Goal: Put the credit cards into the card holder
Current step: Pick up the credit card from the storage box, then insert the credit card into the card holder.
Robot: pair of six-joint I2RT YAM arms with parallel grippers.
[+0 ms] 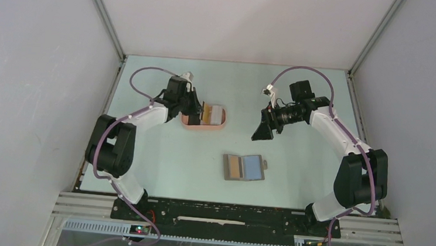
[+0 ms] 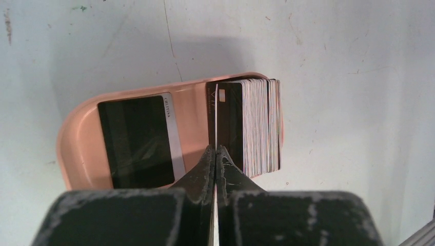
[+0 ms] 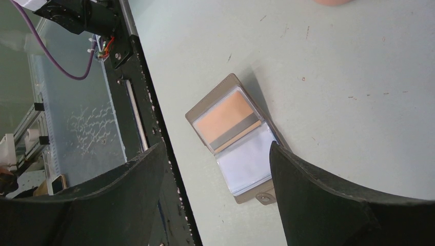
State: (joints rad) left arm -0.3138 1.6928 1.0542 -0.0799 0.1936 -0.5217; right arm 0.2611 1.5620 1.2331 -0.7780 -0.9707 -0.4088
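The salmon-pink tray sits at the back left of the table. One black credit card (image 2: 136,141) lies flat in it. Several more cards (image 2: 261,125) stand on edge at its right end. My left gripper (image 1: 196,106) (image 2: 216,147) is over the tray, shut on one thin card (image 2: 216,115) seen edge-on beside that stack. My right gripper (image 1: 262,131) (image 3: 218,146) hangs open above the table with nothing in it. Below it an orange card (image 3: 225,115) and a pale blue card (image 3: 249,164) sit in the card holder.
The grey folding card holder lies open at the middle of the table, toward the near edge. The black base rail (image 3: 149,113) runs along the table's near edge. Grey walls close in the back and both sides.
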